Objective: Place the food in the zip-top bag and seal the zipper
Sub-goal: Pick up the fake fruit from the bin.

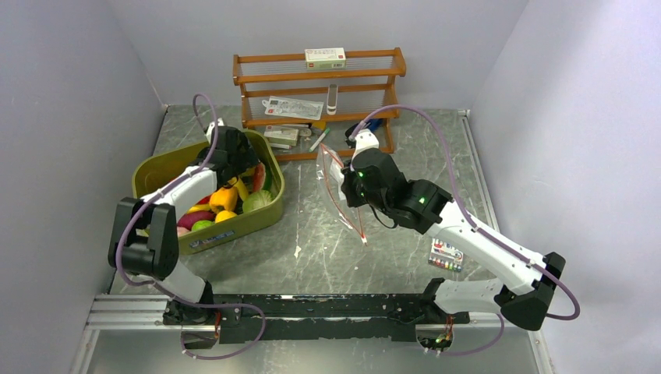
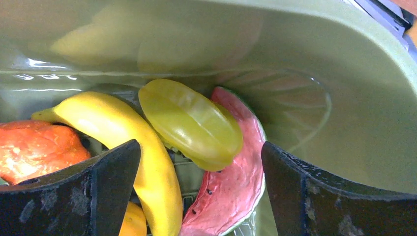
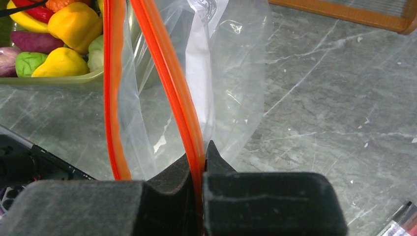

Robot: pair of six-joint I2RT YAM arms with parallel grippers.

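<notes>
Left pincer (image 2: 200,148) spread over star fruit in green tub (image 2: 344,98), right pincer (image 3: 203,158) clenched on zipper (image 3: 172,83), rack (image 1: 358,74) behind

On my grey marbled worktop (image 1: 335,261) I see an olive-green tub (image 1: 234,231) near the left edge. At the far edge stands a wooden rack (image 1: 358,75). A white box (image 1: 325,56) lies on its top shelf, a printed packet (image 1: 292,107) and an upright white tube (image 1: 333,98) sit on the middle one, and stacked packets (image 1: 282,135) lie at the bottom. A small pack with coloured contents (image 1: 446,255) lies flat near the right edge.
</notes>
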